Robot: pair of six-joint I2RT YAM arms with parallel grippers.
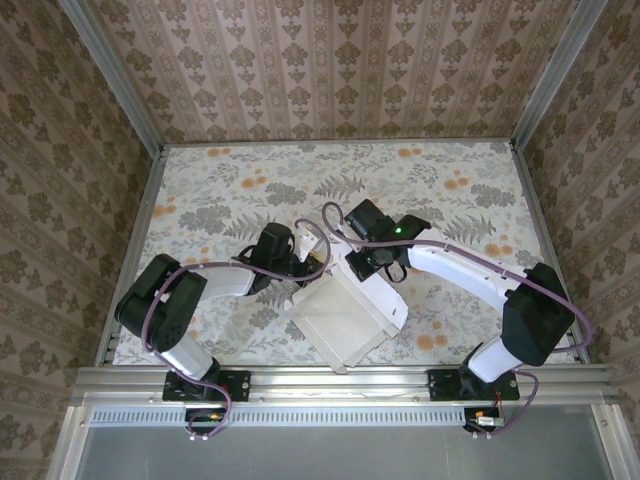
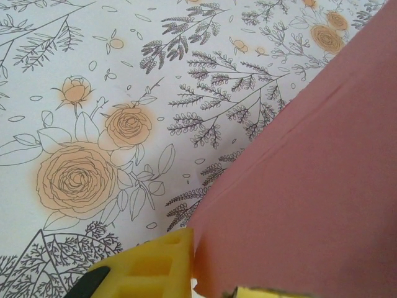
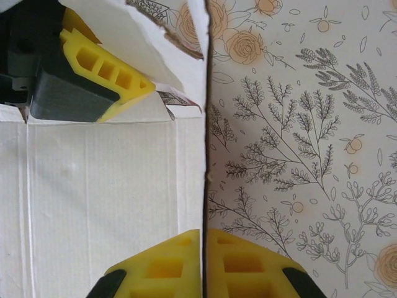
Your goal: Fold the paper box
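Cardboard this thin should be light and crease-prone, so on my salmon-pink, pale-lined paper mailer box (image 1: 340,322), mid-near on the floral tabletop (image 1: 450,180), my right claw (image 3: 203,248) pinches a wall edge and my left claw (image 2: 217,276) straddles a pink flap.

In the top external view the far edge of the paper box (image 1: 345,318) lies under both arms (image 1: 440,260), which hides the fingertips of the left hand (image 1: 288,268) and the right hand (image 1: 372,262) there. In the left wrist view the box is cut off at the right and bottom borders, and the left hand's fingers (image 2: 152,270) at the bottom border, the one beyond the box wall showing as a thin yellow sliver. In the right wrist view the box is cut off left, top and bottom, and the right hand's fingers (image 3: 158,267) at the bottom.
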